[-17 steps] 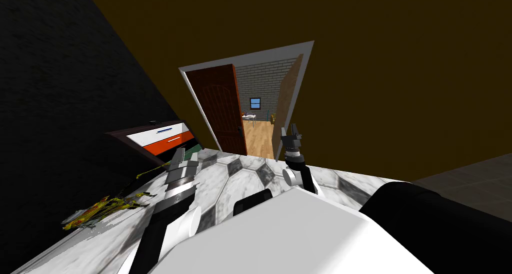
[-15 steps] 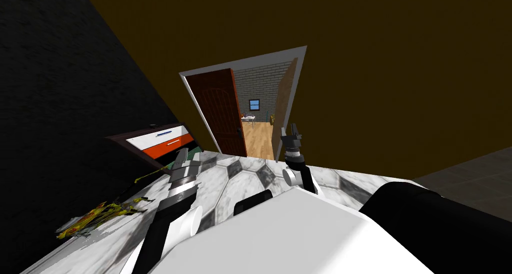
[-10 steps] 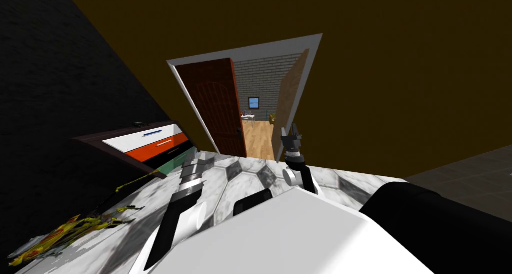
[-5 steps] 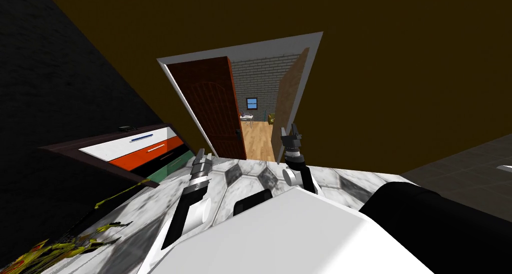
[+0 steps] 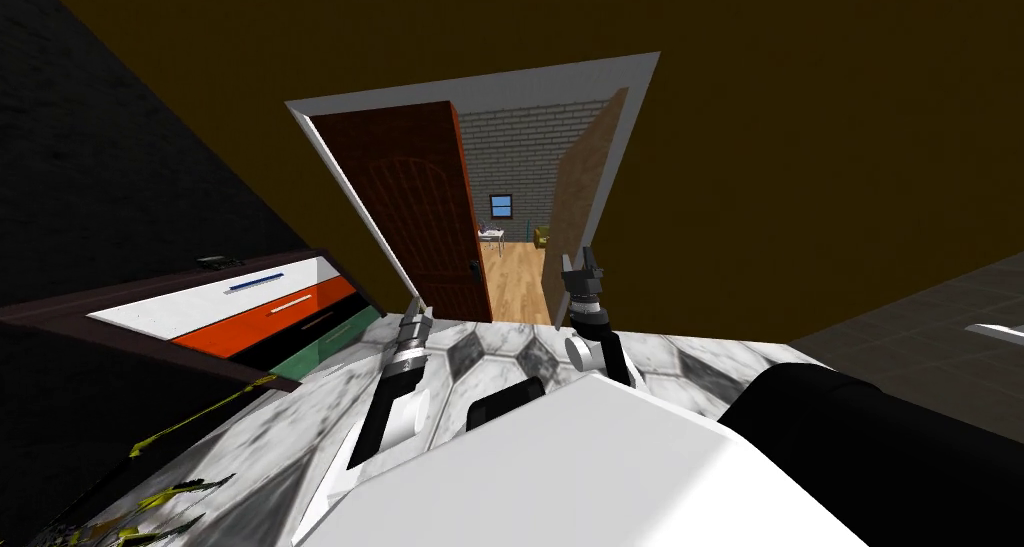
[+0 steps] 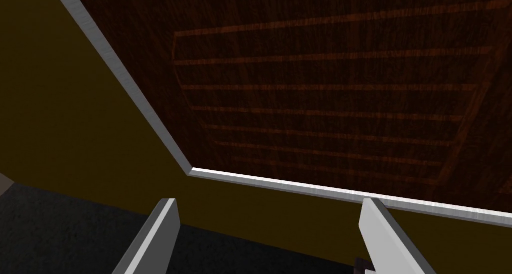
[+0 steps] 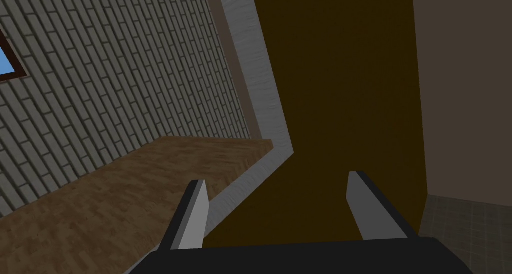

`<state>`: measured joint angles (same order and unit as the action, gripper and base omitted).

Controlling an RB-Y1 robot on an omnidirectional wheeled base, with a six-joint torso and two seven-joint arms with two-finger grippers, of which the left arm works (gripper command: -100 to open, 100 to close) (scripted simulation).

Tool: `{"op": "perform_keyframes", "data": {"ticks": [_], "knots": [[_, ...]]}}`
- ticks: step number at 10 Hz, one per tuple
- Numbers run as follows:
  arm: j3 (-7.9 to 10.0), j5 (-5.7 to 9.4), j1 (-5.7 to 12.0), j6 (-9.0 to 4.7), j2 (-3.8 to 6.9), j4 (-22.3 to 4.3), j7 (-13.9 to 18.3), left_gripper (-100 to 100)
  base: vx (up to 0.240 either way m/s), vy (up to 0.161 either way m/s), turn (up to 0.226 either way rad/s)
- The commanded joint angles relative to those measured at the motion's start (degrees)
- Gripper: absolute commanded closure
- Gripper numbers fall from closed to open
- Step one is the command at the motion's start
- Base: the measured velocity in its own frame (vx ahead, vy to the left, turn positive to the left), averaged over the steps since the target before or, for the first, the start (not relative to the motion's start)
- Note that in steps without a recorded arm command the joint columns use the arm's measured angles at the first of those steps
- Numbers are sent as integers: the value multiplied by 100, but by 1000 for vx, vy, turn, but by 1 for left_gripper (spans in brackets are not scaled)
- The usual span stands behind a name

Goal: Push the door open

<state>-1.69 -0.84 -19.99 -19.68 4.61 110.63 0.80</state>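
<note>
Dark red-brown door (image 5: 420, 211) stands ajar in its grey frame (image 5: 480, 88), bigger than a second ago: I rolled closer. Left claw (image 5: 415, 319) swung toward the panel, fingers spread, short of contact. Right claw (image 5: 583, 267) open too. Push likely next.

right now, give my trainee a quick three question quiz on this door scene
1. True or false: the door is fully shut.
2. The left jaws face: A the door, B the drawers, C the window.
3. Fill in: the right jaws are ____.

Key: 1 false, it stands ajar. 2 A. 3 open.
</note>
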Motion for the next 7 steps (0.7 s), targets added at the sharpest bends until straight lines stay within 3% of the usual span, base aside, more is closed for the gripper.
{"op": "perform_keyframes", "data": {"ticks": [1,7], "knots": [[-87,8,126,42,26,-260,29,-100,123,57,-97],[-267,36,473,118,81,-937,106,-100,104,54,-67]]}}
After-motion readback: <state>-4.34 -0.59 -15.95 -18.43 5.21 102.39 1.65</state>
